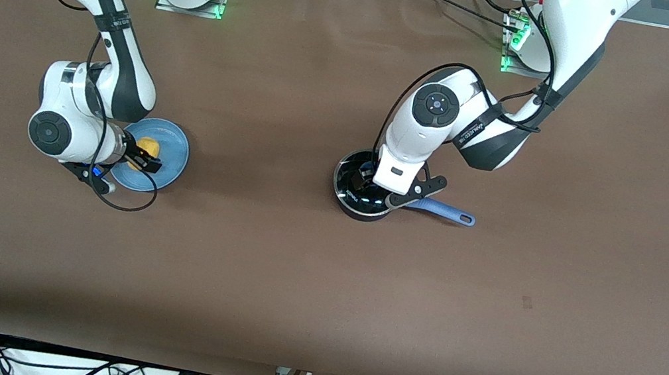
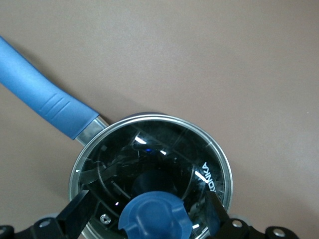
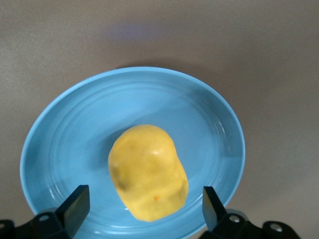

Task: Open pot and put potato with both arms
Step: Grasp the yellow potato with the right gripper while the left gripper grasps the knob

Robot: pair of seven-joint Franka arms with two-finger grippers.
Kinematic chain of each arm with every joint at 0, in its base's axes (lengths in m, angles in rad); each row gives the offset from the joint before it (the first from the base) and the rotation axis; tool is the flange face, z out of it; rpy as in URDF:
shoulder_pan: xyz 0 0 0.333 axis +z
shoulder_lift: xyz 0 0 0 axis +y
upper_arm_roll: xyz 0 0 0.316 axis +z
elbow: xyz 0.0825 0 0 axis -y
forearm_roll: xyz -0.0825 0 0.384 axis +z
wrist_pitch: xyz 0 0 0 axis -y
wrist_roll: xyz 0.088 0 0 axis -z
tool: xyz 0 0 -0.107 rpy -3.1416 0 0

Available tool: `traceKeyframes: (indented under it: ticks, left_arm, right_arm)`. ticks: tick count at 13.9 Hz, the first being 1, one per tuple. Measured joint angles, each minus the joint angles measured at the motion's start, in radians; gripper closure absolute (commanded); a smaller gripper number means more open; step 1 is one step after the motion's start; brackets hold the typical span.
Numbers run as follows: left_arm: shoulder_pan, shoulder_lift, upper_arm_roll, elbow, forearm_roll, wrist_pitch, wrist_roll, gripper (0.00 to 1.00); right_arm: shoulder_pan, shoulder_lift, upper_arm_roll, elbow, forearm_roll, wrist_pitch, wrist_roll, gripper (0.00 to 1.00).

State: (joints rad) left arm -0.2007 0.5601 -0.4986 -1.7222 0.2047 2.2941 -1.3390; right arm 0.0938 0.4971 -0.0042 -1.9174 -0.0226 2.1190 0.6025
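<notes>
The black pot stands mid-table with its blue handle pointing toward the left arm's end. Its glass lid is on, with the blue knob on top. My left gripper is low over the lid, and in the left wrist view the left gripper is open, its fingers on either side of the knob and apart from it. The yellow potato lies on a light-blue plate. My right gripper is open, its fingers on either side of the potato's end. The potato also shows in the front view.
The plate sits toward the right arm's end of the brown table. Cables hang along the table's near edge. Both arm bases stand at the table's far edge from the front camera.
</notes>
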Motion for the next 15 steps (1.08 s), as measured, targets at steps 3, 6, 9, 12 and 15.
traceKeyframes:
  ticks: [3,6,9,12,15]
  left_arm:
    - [-0.001,0.01,-0.001,0.005,0.0,0.005,-0.009,0.0]
    - [-0.013,0.02,-0.002,0.005,0.0,0.005,-0.016,0.0]
    - [-0.021,0.034,-0.002,0.005,0.0,0.005,-0.023,0.0]
    - [-0.024,0.046,-0.002,0.005,0.0,0.006,-0.025,0.09]
    - [-0.024,0.047,-0.002,0.006,0.0,0.006,-0.025,0.17]
  right_arm:
    - [-0.002,0.0,-0.001,-0.022,0.0,0.032,0.001,0.0]
    - [-0.003,0.0,-0.001,-0.039,0.0,0.053,0.001,0.09]
    - [-0.003,0.0,-0.001,-0.054,0.0,0.069,0.001,0.35]
    - [-0.004,0.0,-0.002,-0.06,0.0,0.075,0.003,0.47]
    - [-0.004,-0.001,-0.002,-0.059,0.0,0.078,0.003,0.48]
